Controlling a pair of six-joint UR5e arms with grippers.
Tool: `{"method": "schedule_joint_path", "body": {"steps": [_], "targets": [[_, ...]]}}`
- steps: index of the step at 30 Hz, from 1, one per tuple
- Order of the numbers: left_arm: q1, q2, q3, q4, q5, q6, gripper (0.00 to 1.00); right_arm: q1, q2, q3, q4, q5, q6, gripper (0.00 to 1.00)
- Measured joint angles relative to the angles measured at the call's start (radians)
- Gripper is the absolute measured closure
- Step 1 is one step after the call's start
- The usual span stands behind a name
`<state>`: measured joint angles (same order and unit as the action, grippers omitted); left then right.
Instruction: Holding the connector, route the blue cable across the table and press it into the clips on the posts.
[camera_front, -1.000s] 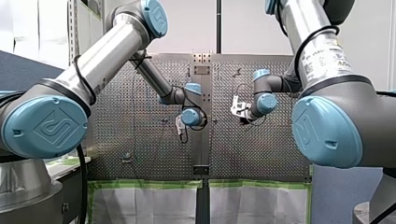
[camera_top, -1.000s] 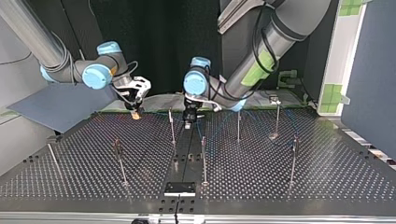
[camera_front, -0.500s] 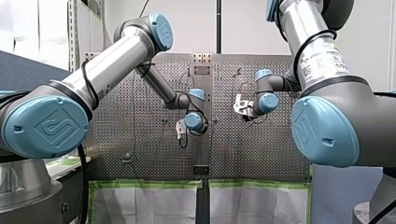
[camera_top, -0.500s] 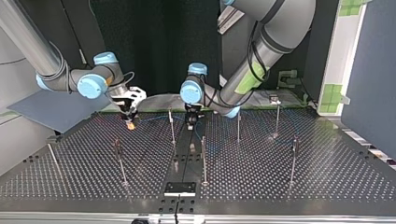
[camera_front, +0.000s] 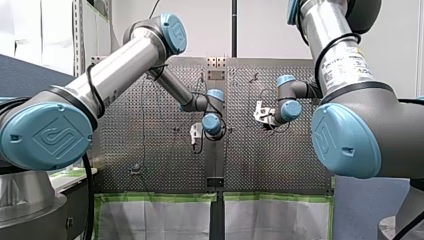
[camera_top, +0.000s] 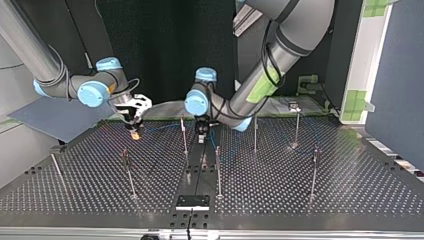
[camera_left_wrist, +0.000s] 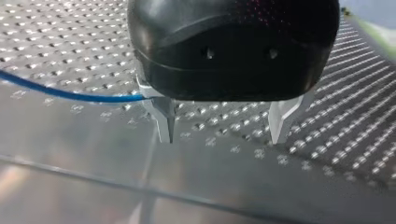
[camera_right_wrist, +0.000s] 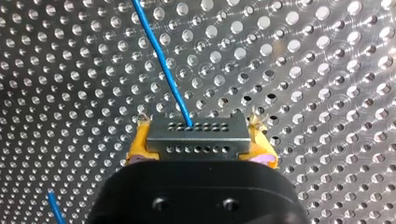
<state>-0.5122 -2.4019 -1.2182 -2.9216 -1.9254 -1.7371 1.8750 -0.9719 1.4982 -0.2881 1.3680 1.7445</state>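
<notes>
Found connector (camera_right_wrist: 198, 142) clamped by its short ends between the yellow pads (camera_right_wrist: 138, 142) of my right gripper (camera_right_wrist: 199, 127), low over the perforated table (camera_right_wrist: 327, 70). Traced blue cable (camera_right_wrist: 161, 60) out of the connector's front face, ahead of the fingers toward 11 o'clock, long axis nearly in line with the gripper

Saw my left gripper (camera_left_wrist: 222, 128) spread wide, nothing between the metal fingers (camera_left_wrist: 163, 123). Followed the cable in from 9 o'clock to one finger's outer side, lost it behind the housing; couldn't tell whether touching or just passing behind

Top view: placed my right gripper (camera_top: 134, 131), connector in it, at 9 o'clock of the nearest post (camera_top: 184, 135), near but apart. Placed my left gripper (camera_top: 201, 134) just beside that same post at its 3 o'clock. Judged the coming move to hinge on this: read the cable run as roughly 9-to-3 from connector to post, with the free end in my right arm's grip and my left arm the nearer one to the post for pressing. Couldn't make out the clip, too small

Writing: made out only an embossed logo on the blue joint caps (camera_front: 50, 137); couldn't read the black print on my right arm's label (camera_front: 345, 57), too small
</notes>
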Motion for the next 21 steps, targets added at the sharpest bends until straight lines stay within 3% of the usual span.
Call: {"method": "schedule_joint_path", "body": {"steps": [4, 12, 21], "targets": [[-0.007, 0.03, -0.032, -0.013, 0.009, -0.002, 0.0, -0.004, 0.001, 0.0, 0.001, -0.001, -0.001, 1.0], [-0.022, 0.113, -0.116, 0.037, 0.032, 0.009, 0.0, -0.006, 0.001, 0.0, 0.003, -0.005, 0.001, 1.0], [-0.056, 0.204, -0.211, -0.034, 0.007, 0.053, 0.0, -0.006, 0.001, 0.0, 0.009, -0.009, 0.002, 1.0]]}}
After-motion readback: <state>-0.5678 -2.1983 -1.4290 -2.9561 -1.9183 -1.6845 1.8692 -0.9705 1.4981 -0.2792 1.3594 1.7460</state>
